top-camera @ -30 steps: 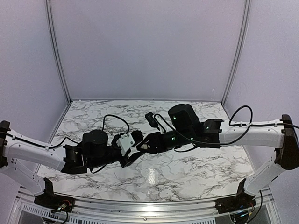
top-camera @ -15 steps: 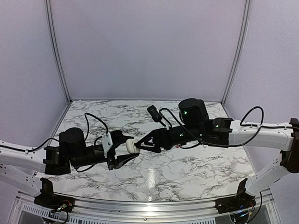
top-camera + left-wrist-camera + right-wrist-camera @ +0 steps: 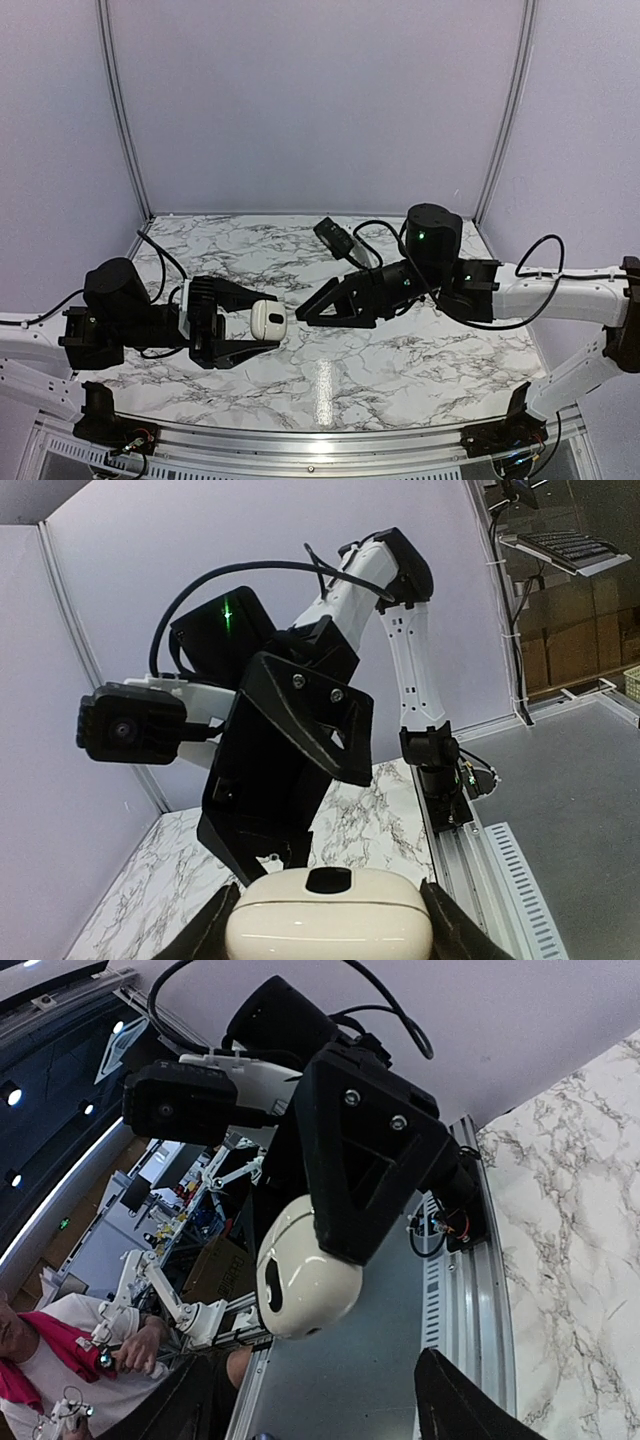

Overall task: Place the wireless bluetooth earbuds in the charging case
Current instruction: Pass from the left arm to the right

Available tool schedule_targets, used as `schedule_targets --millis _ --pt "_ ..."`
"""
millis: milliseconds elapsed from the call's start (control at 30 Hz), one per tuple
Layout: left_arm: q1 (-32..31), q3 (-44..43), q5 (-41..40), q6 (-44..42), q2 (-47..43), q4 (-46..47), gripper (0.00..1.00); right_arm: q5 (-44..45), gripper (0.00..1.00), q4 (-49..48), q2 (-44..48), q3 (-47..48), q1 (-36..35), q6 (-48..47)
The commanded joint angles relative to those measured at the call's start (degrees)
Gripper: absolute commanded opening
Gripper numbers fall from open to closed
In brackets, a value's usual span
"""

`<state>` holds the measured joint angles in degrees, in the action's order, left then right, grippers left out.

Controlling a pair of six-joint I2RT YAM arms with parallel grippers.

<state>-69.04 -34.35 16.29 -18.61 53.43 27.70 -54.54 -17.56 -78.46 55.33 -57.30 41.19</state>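
A white charging case (image 3: 268,321), lid closed along its seam, hangs above the marble table. My left gripper (image 3: 262,322) is shut on it, one finger on each side. In the left wrist view the case (image 3: 330,920) fills the gap between my fingers, with a dark oval mark facing the right arm. My right gripper (image 3: 308,309) points at the case from the right, a short gap away. It is open with nothing between its fingers. In the right wrist view the case (image 3: 305,1280) sits ahead of the open right gripper (image 3: 320,1410). The wireless bluetooth earbuds are out of view.
The marble table (image 3: 400,360) lies below both arms, walled by purple panels at the back and sides. A metal rail (image 3: 320,440) runs along the near edge. A person in a white shirt (image 3: 50,1360) sits beyond the table.
The two grippers met over the table; now the left arm has drawn back to the left with the case. The right gripper has risen and stands open.
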Motion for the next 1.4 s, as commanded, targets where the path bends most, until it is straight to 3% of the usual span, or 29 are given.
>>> schedule_targets --millis 0,633,867,1200,1367 --pt "-0.96 -2.53 3.13 -2.01 0.89 -1.85 0.32 -4.52 0.67 -2.36 -2.53 3.94 -1.77 2.57" --pt "-1.7 -4.44 3.69 -5.35 3.04 -4.54 0.29 -9.58 0.46 -11.95 -7.54 4.72 -3.02 8.11" --pt "-1.87 -5.05 3.43 -6.2 3.51 -4.55 0.28 -9.62 0.36 -11.11 -7.85 4.88 -3.39 8.23" --pt "-1.98 -5.04 2.99 -7.05 4.38 -4.55 0.27 -10.28 0.33 -11.64 -8.99 5.31 -3.76 9.3" --pt "-1.98 -4.82 2.77 -7.29 4.08 -4.51 0.26 -10.75 0.24 -11.88 -8.91 5.47 -3.78 9.55"
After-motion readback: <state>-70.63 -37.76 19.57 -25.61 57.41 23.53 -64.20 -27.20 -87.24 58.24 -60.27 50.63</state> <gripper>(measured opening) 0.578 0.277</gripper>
